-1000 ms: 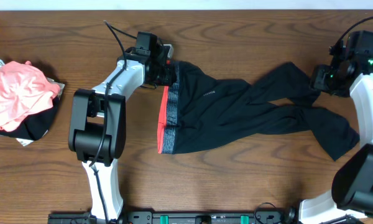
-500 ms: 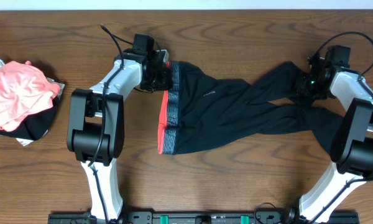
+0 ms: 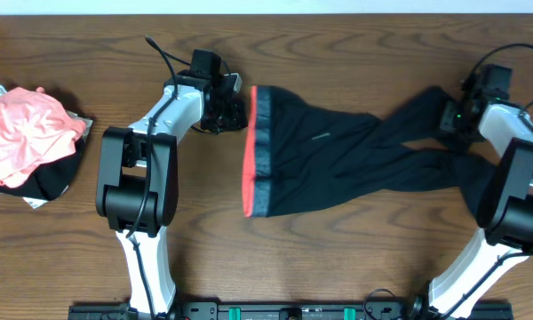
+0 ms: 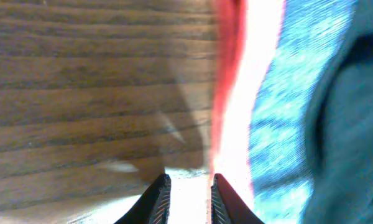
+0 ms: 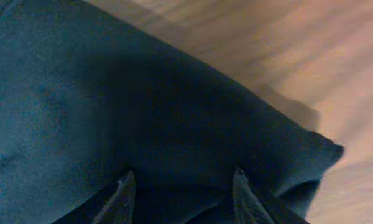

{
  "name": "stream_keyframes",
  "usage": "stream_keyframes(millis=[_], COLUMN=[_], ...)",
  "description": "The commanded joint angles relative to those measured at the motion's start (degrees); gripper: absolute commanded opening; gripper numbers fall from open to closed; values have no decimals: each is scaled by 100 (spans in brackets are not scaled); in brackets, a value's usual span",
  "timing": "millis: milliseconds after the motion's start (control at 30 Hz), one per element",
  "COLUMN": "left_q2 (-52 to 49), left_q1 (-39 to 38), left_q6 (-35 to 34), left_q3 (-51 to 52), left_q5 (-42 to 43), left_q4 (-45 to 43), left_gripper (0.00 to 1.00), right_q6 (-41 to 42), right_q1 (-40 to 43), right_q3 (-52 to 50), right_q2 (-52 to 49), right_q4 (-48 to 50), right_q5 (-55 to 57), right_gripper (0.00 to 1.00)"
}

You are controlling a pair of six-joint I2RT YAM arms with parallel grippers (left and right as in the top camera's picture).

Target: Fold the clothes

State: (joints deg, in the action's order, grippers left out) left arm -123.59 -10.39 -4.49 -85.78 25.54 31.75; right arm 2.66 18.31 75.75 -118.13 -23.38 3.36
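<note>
Two-legged leggings (image 3: 338, 164), waistband (image 3: 260, 151) just beside left hand (image 3: 238, 102)

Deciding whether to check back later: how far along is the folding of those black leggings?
Done: nothing folded; the long black leggings with a grey, coral-edged waistband lie stretched along the wooden table, legs side by side. In hand: the left gripper sits beside the waistband's far corner, the right gripper over a leg end; neither grip is clear. Remaining: every fold.
</note>
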Motion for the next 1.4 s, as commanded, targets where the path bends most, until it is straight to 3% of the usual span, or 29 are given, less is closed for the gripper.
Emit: stream_keyframes(millis=[0, 233, 433, 533, 667, 967, 1367], left_q2=[-125, -125, -125, -125, -125, -125, -125], left_q1=[-2, -2, -48, -92, -111, -111, -111], left_q6=[-31, -31, -26, -24, -26, -26, -26], left_q3=[-9, 11, 11, 11, 11, 11, 11], left_q5=[37, 37, 87, 83, 83, 83, 83], left_q4=[66, 238, 293, 280, 247, 251, 280], left_gripper=[23, 23, 24, 25, 27, 27, 28], right_q6=[79, 74, 83, 295, 476, 520, 527], right_q1=[278, 457, 472, 553, 833, 1502, 1591], right_q3=[105, 962, 1845, 1923, 1790, 1440, 850], right_q2=[-212, -210, -210, -210, -212, -216, -717], right_q4=[76, -155, -1443, -2026, -2468, -2205, -1600], right_q5=[632, 667, 675, 636, 243, -632, -1917], right_gripper=[50, 55, 59, 67, 68, 69, 69])
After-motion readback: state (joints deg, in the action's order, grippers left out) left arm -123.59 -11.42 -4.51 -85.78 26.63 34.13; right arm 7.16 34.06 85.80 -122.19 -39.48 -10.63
